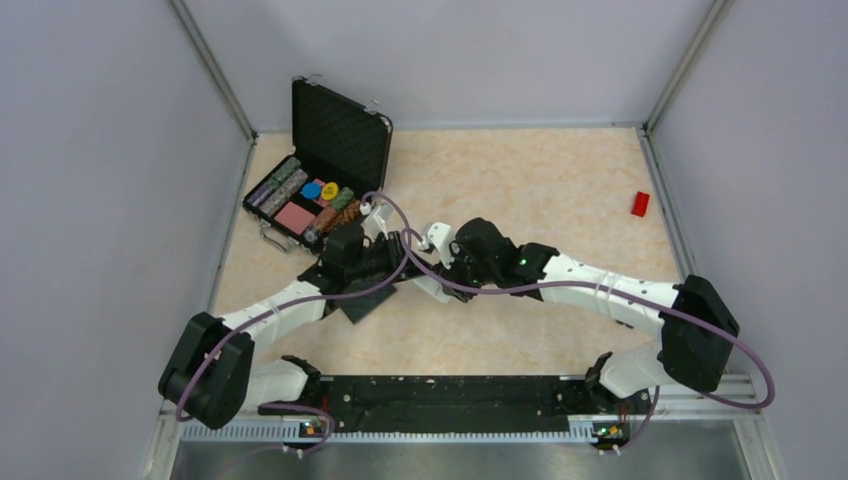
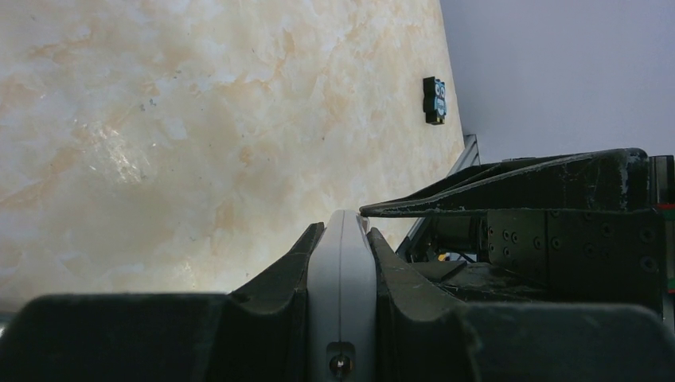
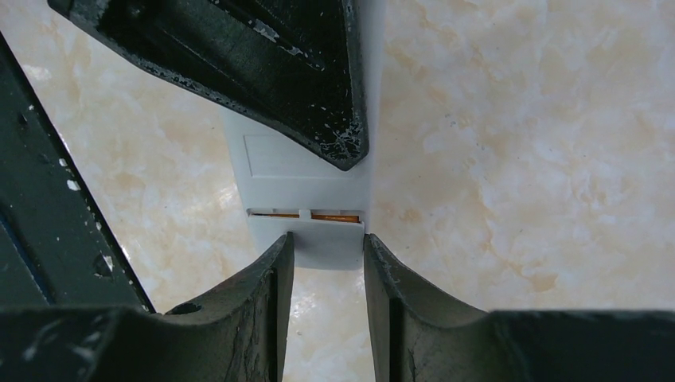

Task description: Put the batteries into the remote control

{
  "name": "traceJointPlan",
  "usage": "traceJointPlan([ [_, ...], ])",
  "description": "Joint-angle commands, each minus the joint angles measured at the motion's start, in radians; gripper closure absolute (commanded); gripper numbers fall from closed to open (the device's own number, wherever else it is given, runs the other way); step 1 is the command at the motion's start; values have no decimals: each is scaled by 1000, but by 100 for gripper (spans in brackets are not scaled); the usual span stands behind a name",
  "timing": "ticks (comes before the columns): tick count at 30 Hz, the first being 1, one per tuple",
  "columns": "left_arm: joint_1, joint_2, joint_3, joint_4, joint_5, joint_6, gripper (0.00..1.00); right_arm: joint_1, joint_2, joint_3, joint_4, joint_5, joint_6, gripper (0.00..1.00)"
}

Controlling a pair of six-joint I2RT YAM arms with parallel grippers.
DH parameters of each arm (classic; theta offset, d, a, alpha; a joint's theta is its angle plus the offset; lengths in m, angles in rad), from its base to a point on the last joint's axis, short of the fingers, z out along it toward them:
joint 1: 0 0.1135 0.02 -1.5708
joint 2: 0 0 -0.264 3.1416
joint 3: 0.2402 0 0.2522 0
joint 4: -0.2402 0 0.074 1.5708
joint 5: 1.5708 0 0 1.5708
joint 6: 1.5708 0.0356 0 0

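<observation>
2 white-and-black robot arms, bolted at the near edge of a beige marbled table (image 1: 520, 180), meet over its middle, above a black square pad (image 1: 358, 303) that lies just under the left arm. The left gripper (image 2: 342, 231) is pinched tight on the small white-grey rectangular remote control (image 2: 341, 302), seen edge-on between its 2 black fingers and held clear of the tabletop. From the right wrist view the remote's plain white back faces the camera. The orange-red batteries (image 3: 334, 216) show only as a thin sliver in the slot, on either side of a white tab. The right gripper (image 3: 328, 239) has its fingers apart, 1 at each side of the remote's lower end; whether they press on it cannot be told. Farther back on the left stands an open black case of coloured poker chips (image 1: 320, 170), well apart from a flat red block (image 1: 640, 203) near the right wall. A small black-and-blue object (image 2: 435, 100) lies by the table's edge.
</observation>
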Motion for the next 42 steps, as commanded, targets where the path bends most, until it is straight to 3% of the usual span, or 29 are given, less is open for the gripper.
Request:
traceJointPlan([
  [1,-3,15,46,123,47,-66,100,11,3,36,29,-4,31,64],
  [10,19,22,76,152,121,-127,100,11,-1,32,58,22,67,64],
  [20,62,-2,96,299,204,-359,100,12,-14,55,54,37,198,64],
  [28,67,-40,72,422,174,-539,100,11,-35,94,41,62,290,68],
  [42,66,-96,57,437,111,-612,100,11,-69,270,2,85,418,64],
])
